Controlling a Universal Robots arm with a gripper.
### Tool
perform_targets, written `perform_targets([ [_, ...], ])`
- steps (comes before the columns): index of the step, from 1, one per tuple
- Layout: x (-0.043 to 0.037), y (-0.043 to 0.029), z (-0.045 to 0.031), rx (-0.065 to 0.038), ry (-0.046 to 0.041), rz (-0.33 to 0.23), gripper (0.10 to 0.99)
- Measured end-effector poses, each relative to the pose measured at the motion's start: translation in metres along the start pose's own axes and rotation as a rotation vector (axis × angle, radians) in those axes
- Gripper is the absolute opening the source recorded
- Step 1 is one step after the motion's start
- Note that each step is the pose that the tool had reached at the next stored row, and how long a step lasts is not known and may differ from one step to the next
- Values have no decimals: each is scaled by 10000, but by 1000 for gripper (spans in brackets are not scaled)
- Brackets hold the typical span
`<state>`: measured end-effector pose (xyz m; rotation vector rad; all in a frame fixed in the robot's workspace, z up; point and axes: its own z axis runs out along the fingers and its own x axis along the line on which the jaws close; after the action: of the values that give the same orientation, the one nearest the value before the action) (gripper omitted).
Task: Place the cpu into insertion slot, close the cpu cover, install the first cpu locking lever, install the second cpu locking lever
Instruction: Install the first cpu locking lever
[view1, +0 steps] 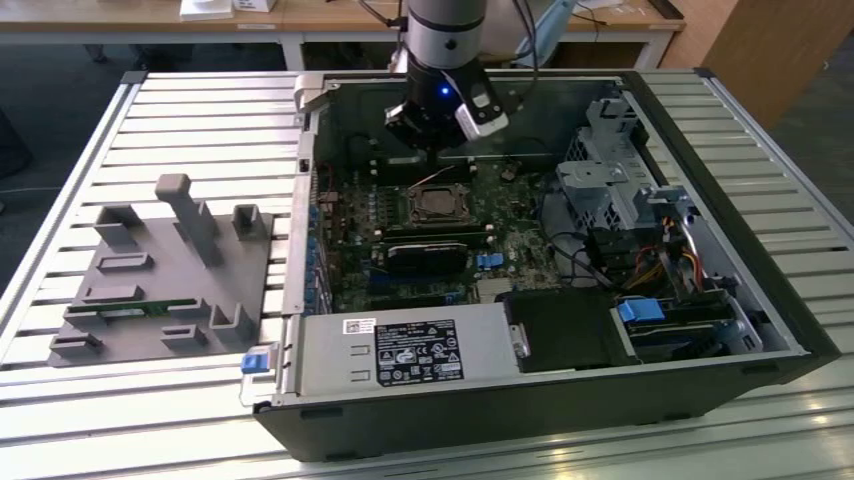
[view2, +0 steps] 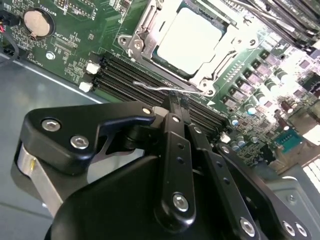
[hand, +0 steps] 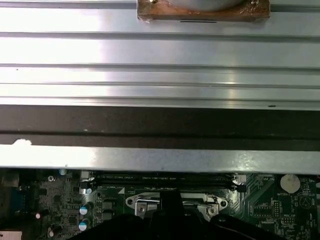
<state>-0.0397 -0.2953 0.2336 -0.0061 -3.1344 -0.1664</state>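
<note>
In the second wrist view much of the green circuit board (view2: 75, 45) is hidden behind the black, bolted linkage of the gripper (view2: 173, 98). Its fingers lie pressed together into a narrow point, and no gap is seen between them. The tips are set at a thin, bent wire locking lever (view2: 150, 86) just beside the insertion slot (view2: 136, 45); the wire is not actually pinched. The cpu (view2: 189, 40), a flat square with a pale matte metal top, is seated in the slot, and the cpu cover (view2: 202, 75), a thin bright metal frame, is laid flat around it. In the first wrist view the near half of the slot is masked by the gripper's dark bulk. In the exterior view the slot is seen inside the open black computer case (view1: 534, 420), below the arm (view1: 441, 40).
</note>
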Motion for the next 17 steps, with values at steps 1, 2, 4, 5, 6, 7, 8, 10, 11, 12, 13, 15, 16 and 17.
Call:
perform_targets([
  [1, -1, 0, 14, 0, 0, 0, 106],
  [2, -4, 2, 27, 0, 0, 1, 106],
  [4, -16, 9, 47, 2, 2, -1, 106],
  [5, -23, 14, 55, 1, 1, 0, 106],
  [6, -30, 18, 62, 0, 1, 0, 106],
  [7, -37, 23, 69, 0, 0, 0, 106],
  [8, -43, 27, 74, 1, 1, 0, 106],
  [10, -51, 33, 84, -2, -1, 0, 106],
  [11, -51, 35, 86, -2, -1, 0, 106],
  [12, -53, 36, 88, 0, -1, 0, 106],
  [13, -54, 37, 91, -1, -1, 1, 106],
  [15, -66, 40, 95, 1, 1, -1, 106],
  [16, -78, 42, 97, 2, 1, 0, 106],
  [17, -94, 45, 99, 1, 1, 0, 106],
])
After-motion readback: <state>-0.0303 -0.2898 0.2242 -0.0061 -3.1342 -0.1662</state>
